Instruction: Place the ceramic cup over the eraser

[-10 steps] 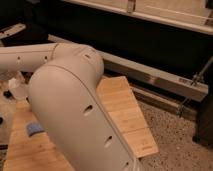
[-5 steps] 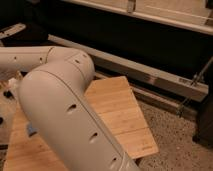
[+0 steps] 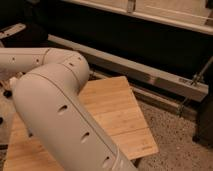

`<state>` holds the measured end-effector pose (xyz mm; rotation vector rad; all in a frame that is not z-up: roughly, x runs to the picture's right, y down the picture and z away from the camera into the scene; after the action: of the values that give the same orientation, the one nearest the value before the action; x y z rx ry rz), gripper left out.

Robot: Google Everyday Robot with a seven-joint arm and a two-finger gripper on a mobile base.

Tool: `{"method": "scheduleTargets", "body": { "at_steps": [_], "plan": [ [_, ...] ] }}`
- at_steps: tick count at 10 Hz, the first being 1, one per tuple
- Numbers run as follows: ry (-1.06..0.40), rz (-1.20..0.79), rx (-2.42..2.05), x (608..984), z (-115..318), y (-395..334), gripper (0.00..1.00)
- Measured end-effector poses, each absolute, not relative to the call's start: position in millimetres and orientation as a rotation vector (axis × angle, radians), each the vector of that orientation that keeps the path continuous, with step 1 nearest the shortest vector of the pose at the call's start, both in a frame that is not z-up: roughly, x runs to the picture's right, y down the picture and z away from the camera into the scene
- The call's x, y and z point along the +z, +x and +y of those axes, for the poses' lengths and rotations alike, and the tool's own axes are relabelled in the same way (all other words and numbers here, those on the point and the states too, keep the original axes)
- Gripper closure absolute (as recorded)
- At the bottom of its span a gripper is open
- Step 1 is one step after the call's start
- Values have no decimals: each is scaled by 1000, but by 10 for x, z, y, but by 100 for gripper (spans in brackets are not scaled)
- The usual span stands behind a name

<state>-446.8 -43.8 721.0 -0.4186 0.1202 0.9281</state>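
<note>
Looming over wooden table (image 3: 116, 107) and speckled floor (image 3: 172, 130), arm (image 3: 60, 117) hides claw.

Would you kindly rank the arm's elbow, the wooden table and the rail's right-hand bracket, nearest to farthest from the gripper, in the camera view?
The gripper is out of view, beyond the left edge where the forearm leads, so the ranking runs from there:
1. The elbow, centre-left.
2. The wooden table, centre.
3. The bracket, far right.
</note>
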Motion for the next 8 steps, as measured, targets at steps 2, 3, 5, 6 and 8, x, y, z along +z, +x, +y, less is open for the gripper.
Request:
{"method": "scheduleTargets", "body": {
  "at_steps": [2,3,5,6,8],
  "plan": [
    [-423,122,938,7265,-482,-4479,100],
    [-423,127,940,7287,-492,-4469,100],
    [-429,150,937,7335,-479,-4435,100],
    [-437,161,934,7357,-458,-4418,100],
    [-464,177,924,7404,-384,-4416,100]
  ]
}}
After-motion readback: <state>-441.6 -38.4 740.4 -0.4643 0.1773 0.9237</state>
